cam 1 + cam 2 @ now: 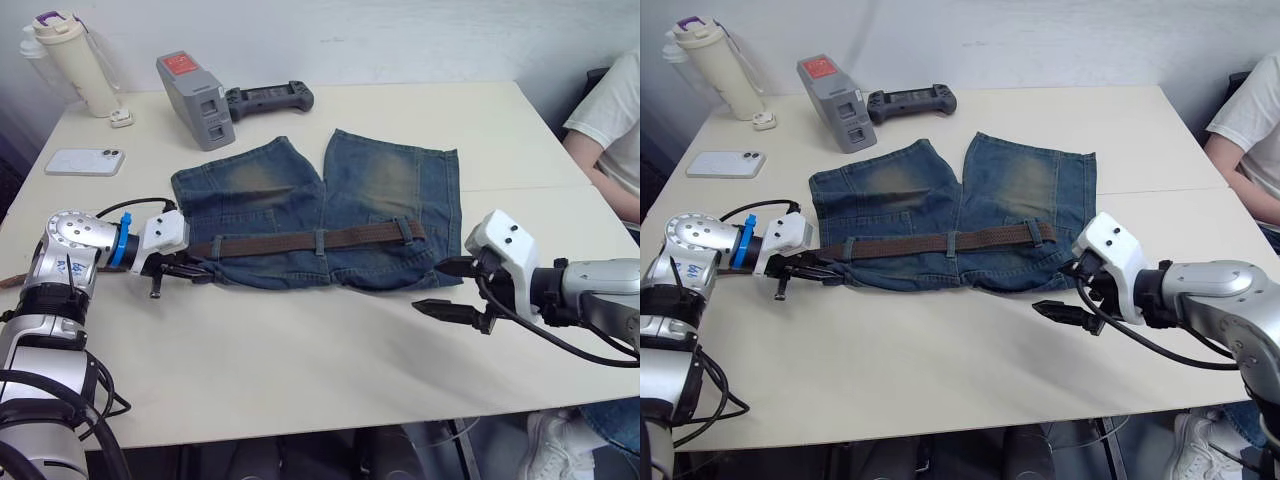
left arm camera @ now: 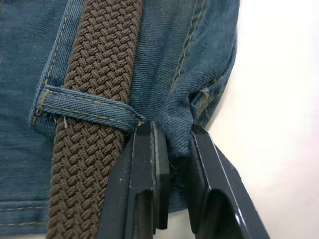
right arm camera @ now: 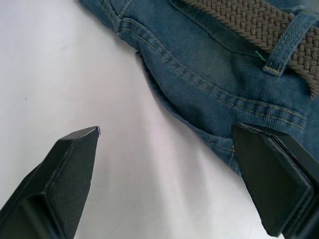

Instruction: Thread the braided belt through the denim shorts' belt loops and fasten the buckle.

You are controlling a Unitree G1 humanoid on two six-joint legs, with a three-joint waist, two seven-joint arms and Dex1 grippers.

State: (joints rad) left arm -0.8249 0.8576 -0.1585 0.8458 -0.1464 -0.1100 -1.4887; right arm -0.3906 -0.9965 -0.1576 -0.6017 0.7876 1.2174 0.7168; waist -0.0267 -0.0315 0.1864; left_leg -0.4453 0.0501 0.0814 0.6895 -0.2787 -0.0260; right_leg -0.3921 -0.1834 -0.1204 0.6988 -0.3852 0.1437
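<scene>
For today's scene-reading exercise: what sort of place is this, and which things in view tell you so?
Probably an office or lab workroom, not a home: a plain light table against a bare wall holds a grey battery pack, a black handheld controller and a white phone, with denim shorts laid out for handling.

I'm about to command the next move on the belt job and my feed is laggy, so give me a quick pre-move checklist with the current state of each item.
1. Left gripper has a grip: ok, shut on a fold of the denim shorts at the waistband corner, not on the belt.
2. Right gripper free: ok, open, holding nothing, one finger over the shorts' edge.
3. Braided belt in the belt loops: ok for the loops that show; it lies along the waistband under them.
4. Buckle fastened: no, the belt lies open; no buckle visible.
5. Person's arm at the table's right edge: ok, apart from both grippers.
</scene>
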